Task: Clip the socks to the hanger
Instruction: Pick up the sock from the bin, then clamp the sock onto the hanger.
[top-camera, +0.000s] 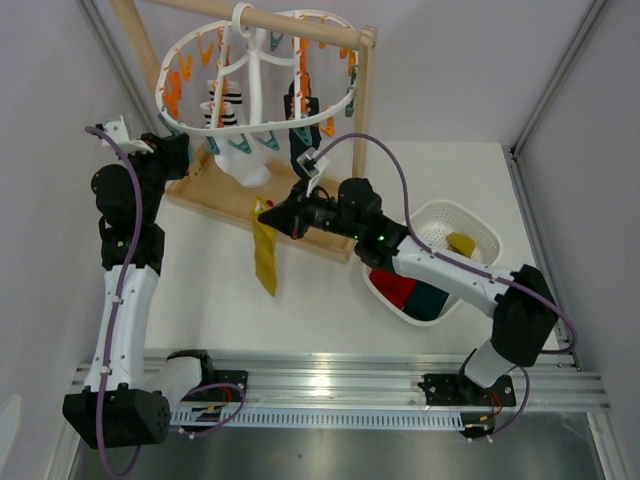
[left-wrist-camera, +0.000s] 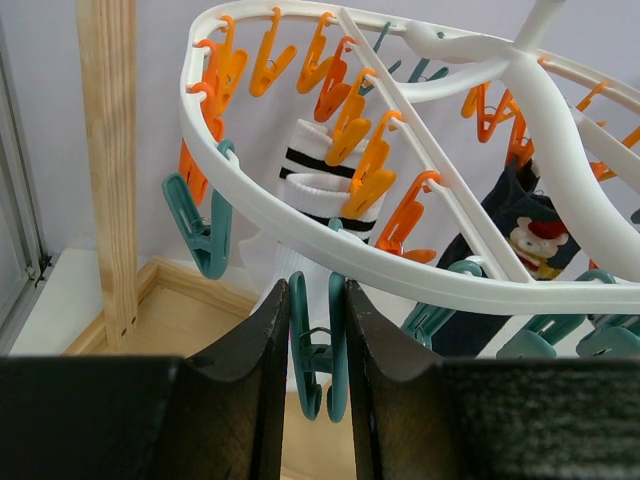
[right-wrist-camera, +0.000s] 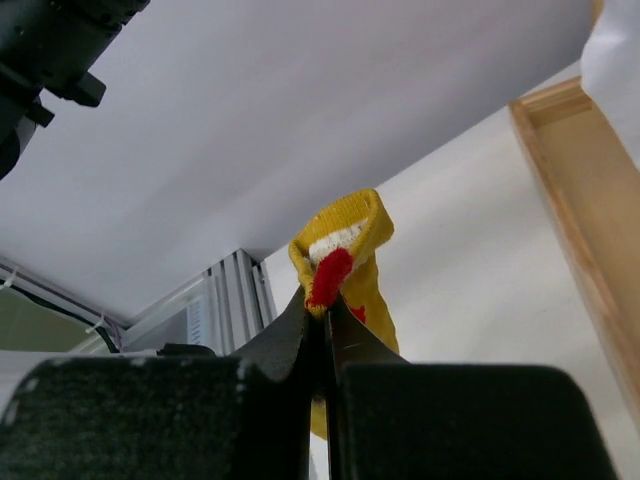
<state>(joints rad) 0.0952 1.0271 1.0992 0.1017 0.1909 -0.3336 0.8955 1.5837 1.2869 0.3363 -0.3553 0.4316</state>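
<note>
Clamped tight in the right claw (right-wrist-camera: 325, 318): the cuff of a yellow sock (top-camera: 265, 255), dangling over mid-bench just before the wooden rack (top-camera: 205, 198). Closed with the left claw (left-wrist-camera: 318, 340) on a teal peg (left-wrist-camera: 312, 365) at the near rim of the hanger (top-camera: 262, 128), toward the far left corner. Pegged there already: a striped white sock (left-wrist-camera: 320, 175), a navy sock (left-wrist-camera: 520, 225). In the basket (top-camera: 487, 228) by the right edge: more socks (top-camera: 393, 287).

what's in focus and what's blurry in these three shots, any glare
Left wrist: the dark jaws at the bottom are soft, the hanger and the teal peg between them crisp. Right wrist: jaws blurred and dark, the yellow sock sharp. Top external: even light, a bright sheen on the metal rail.
</note>
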